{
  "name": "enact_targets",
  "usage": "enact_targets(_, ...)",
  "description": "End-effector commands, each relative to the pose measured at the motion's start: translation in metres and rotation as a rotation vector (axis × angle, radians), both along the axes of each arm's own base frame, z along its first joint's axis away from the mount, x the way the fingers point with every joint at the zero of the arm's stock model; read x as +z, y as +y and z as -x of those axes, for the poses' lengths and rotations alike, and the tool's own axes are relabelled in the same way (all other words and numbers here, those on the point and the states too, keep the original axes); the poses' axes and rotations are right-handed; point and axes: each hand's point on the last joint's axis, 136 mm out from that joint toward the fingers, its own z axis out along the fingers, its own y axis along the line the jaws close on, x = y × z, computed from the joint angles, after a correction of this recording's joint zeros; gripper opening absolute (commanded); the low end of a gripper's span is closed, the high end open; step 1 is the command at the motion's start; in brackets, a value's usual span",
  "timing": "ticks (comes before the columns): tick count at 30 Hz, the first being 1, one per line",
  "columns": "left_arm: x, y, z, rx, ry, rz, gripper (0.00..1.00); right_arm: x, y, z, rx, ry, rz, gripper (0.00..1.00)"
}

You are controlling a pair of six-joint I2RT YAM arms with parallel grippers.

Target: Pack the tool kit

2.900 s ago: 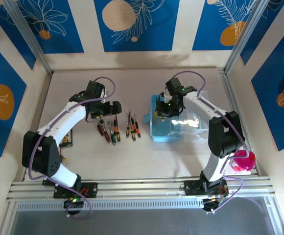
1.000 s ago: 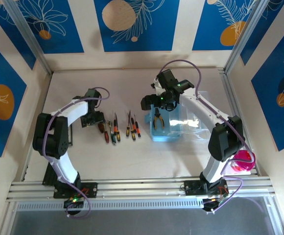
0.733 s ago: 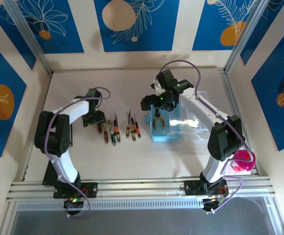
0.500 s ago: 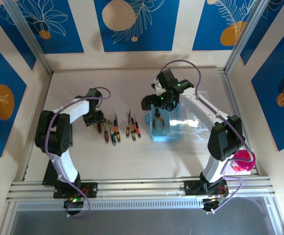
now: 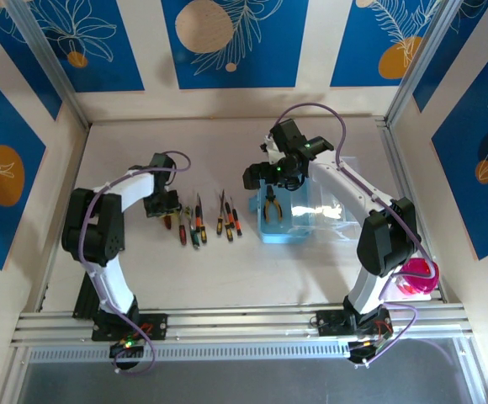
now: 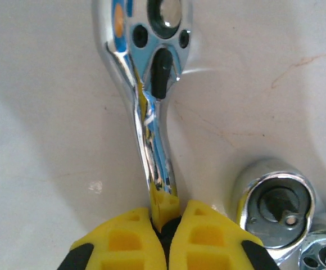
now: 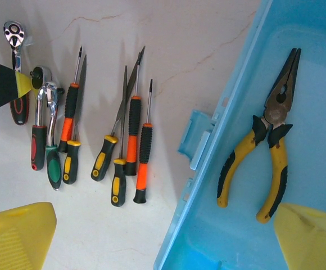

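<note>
The left gripper (image 5: 163, 204) is clamped on the chrome shaft of a ratchet (image 6: 152, 129) at the left end of the tool row. Its yellow fingertips (image 6: 123, 242) are pinched together around the shaft a little below the head, and the ratchet lies on the counter (image 5: 227, 278). A second chrome head (image 6: 275, 205) lies just beside it. Further right, the screwdrivers (image 7: 123, 140), with orange, yellow and black handles, lie side by side on the counter, tips pointing away from the arms. The right gripper (image 5: 261, 175) hangs wide open above the left edge of the blue case (image 7: 320, 73), holding nothing. The case sits open on the counter just right of the tool row. Yellow-handled pliers (image 7: 270, 140) lie inside it at its left end, and the clear lid (image 5: 336, 198) is folded out to the right.
</note>
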Motion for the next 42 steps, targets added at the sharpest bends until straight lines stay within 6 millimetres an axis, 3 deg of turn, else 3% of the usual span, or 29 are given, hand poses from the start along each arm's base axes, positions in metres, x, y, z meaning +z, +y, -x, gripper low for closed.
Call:
enact_targets(1,-0.01,0.007,0.014,0.0,0.054,0.0,0.0,0.008,-0.004,0.009,0.007,0.005,-0.015,1.0)
enact_targets(5,0.011,0.004,0.008,-0.04,0.004,0.011,0.0,0.011,-0.008,0.01,0.0,0.005,-0.026,1.0)
enact_targets(8,0.041,-0.002,0.0,-0.076,-0.067,0.04,0.0,0.016,-0.009,0.01,0.001,0.002,-0.056,0.99)
enact_targets(11,0.076,-0.022,-0.007,-0.143,-0.149,0.143,0.0,0.024,-0.006,0.012,0.012,-0.004,-0.112,0.99)
enact_targets(16,0.14,-0.084,-0.011,-0.311,-0.293,0.395,0.0,0.051,0.005,0.012,0.031,-0.023,-0.281,0.99)
enact_targets(22,0.192,-0.176,0.005,-0.538,-0.407,0.715,0.0,0.087,0.016,0.009,0.042,-0.054,-0.483,0.99)
enact_targets(27,0.21,-0.234,0.02,-0.657,-0.427,0.876,0.0,0.102,0.023,0.002,0.034,-0.075,-0.552,0.99)
enact_targets(31,0.22,-0.262,0.028,-0.709,-0.435,0.96,0.0,0.094,0.022,-0.005,-0.003,-0.058,-0.543,0.96)
enact_targets(36,0.225,-0.279,0.034,-0.74,-0.423,0.999,0.0,0.08,0.025,-0.008,-0.028,-0.012,-0.555,0.89)
enact_targets(42,0.229,-0.286,0.036,-0.755,-0.427,1.015,0.0,0.067,0.028,-0.008,-0.035,0.02,-0.55,0.8)
